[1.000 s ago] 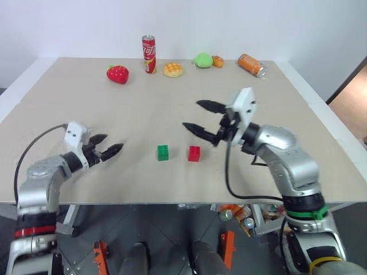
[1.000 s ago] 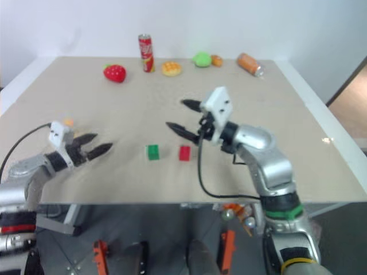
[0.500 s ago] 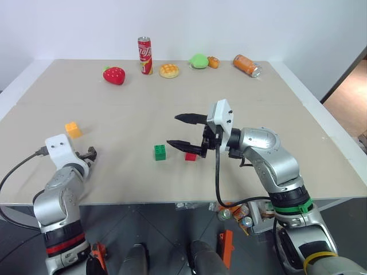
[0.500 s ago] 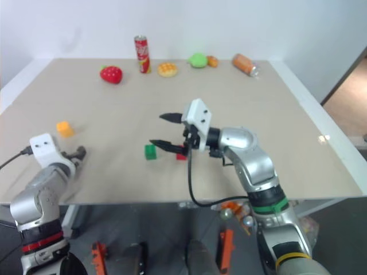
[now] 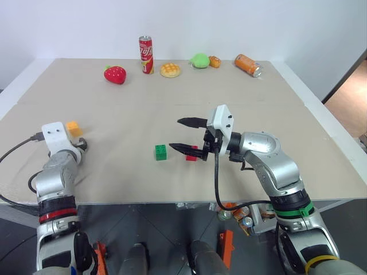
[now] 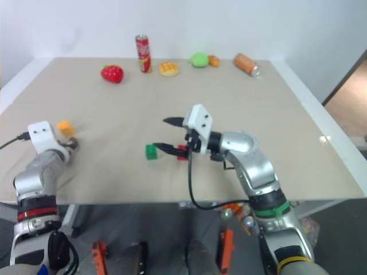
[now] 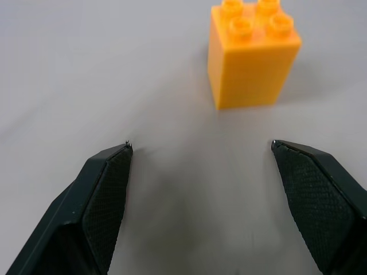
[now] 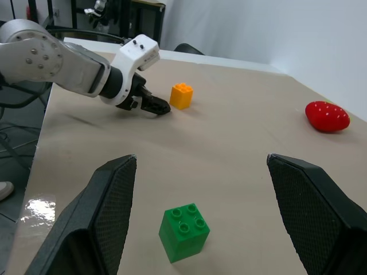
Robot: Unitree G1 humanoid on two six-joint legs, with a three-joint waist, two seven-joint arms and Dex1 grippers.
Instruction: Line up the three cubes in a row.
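Since a second ago, your left gripper (image 7: 200,157) has swung away from the middle of the counter (image 5: 172,109) and out toward its left edge, so it now faces the yellow-orange studded plastic cube (image 7: 253,54). Its jaws stand wide apart and hold nothing; the left wrist view shows that cube sitting upright on the counter just past the fingertips (image 7: 112,172), apart from them and a little off toward one finger's side.

Your right gripper (image 5: 186,134) has come a little lower and now hangs just above the counter near the middle, pointing across toward your left. Its jaws are also spread wide and empty. You can see the small red studded plastic cube (image 5: 192,154) right beside the lower finger, partly hidden by it; I cannot tell whether the two touch. The small green studded plastic cube (image 5: 161,152) stands just to the left of the red one, beyond the fingertips, with a small gap between the two cubes. The yellow-orange cube lies well apart from that pair, far off to the left.

Along the far edge you have a red toy strawberry (image 5: 115,74), an upright red soda can (image 5: 147,54), a round yellow bun-like toy (image 5: 171,70), a green soft toy (image 5: 200,60) and an orange can lying on its side (image 5: 249,65).
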